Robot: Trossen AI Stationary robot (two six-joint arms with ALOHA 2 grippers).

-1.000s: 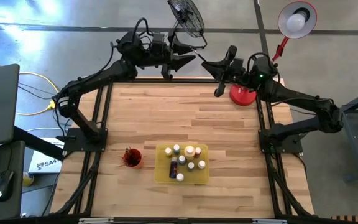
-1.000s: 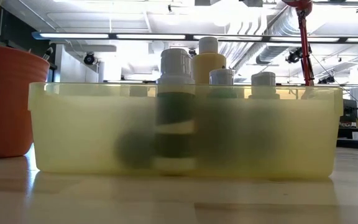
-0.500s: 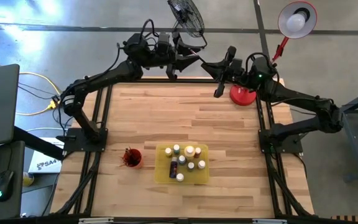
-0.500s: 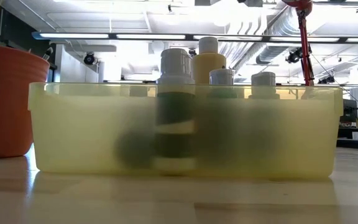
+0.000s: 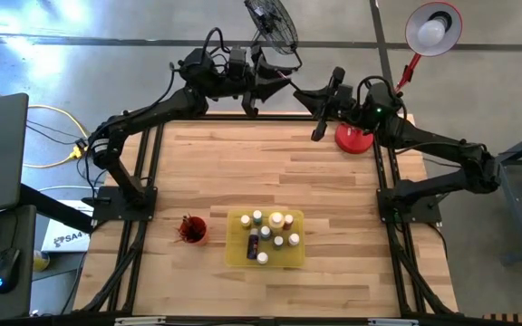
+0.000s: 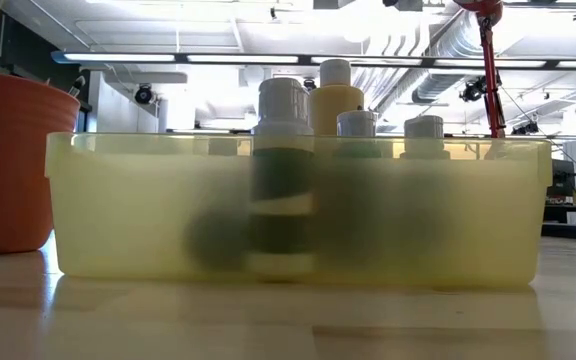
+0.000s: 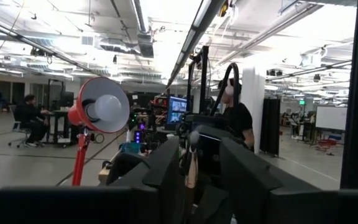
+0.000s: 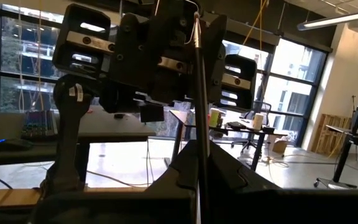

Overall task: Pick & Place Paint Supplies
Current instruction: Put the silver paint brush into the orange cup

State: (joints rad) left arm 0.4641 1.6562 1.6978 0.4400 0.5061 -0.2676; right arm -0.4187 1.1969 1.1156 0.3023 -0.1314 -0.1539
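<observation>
Paint bottles (image 5: 270,231) stand gathered in the yellow tray (image 5: 234,255). Well beyond the tray, the right gripper (image 8: 201,177) pinches a thin paintbrush (image 8: 198,106) and holds it up to the left gripper (image 7: 194,168), likely for a handover. Whether the left one grips it, I cannot tell.

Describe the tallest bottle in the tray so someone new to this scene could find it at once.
Start at the yellow tray near the front edge of the wooden table, beside the red cup. In the low view, the yellowish bottle stands behind the others, and its cap rises above all its neighbours' caps.
</observation>
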